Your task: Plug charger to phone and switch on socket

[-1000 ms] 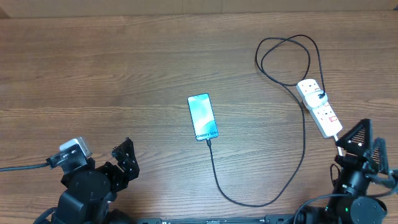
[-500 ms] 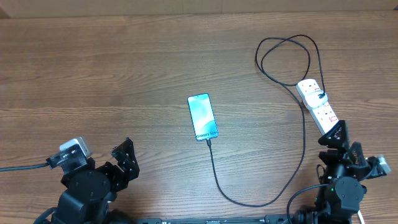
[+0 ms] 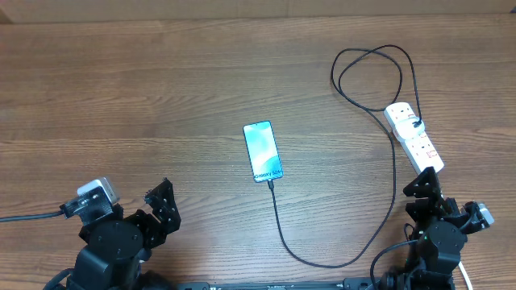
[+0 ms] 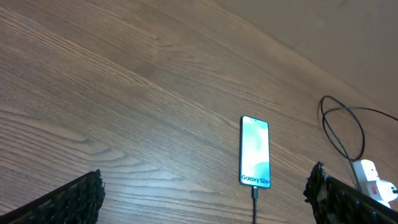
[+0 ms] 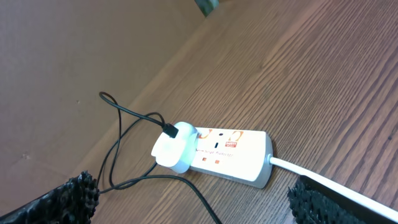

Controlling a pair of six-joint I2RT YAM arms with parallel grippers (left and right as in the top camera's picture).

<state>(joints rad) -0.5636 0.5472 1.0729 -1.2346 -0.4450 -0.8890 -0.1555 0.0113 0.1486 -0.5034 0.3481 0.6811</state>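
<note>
The phone (image 3: 264,151) lies screen-up mid-table, reading "Galaxy S24+"; it also shows in the left wrist view (image 4: 255,152). The thin black charger cable (image 3: 322,258) is plugged into the phone's near end and loops round to its white plug head (image 3: 403,115), which sits in the white socket strip (image 3: 416,142). In the right wrist view the plug head (image 5: 175,146) sits in the socket strip (image 5: 233,153). My left gripper (image 3: 160,208) is open and empty at the near left. My right gripper (image 3: 422,193) is open and empty just in front of the strip's near end.
The strip's thick white cord (image 5: 329,177) runs off toward the near right edge. A loop of the black cable (image 3: 369,76) lies behind the strip. Bare wooden table (image 3: 145,89) spreads to the left and back.
My right arm has lowered toward the strip's near end. The left arm, phone and cable have not moved.
</note>
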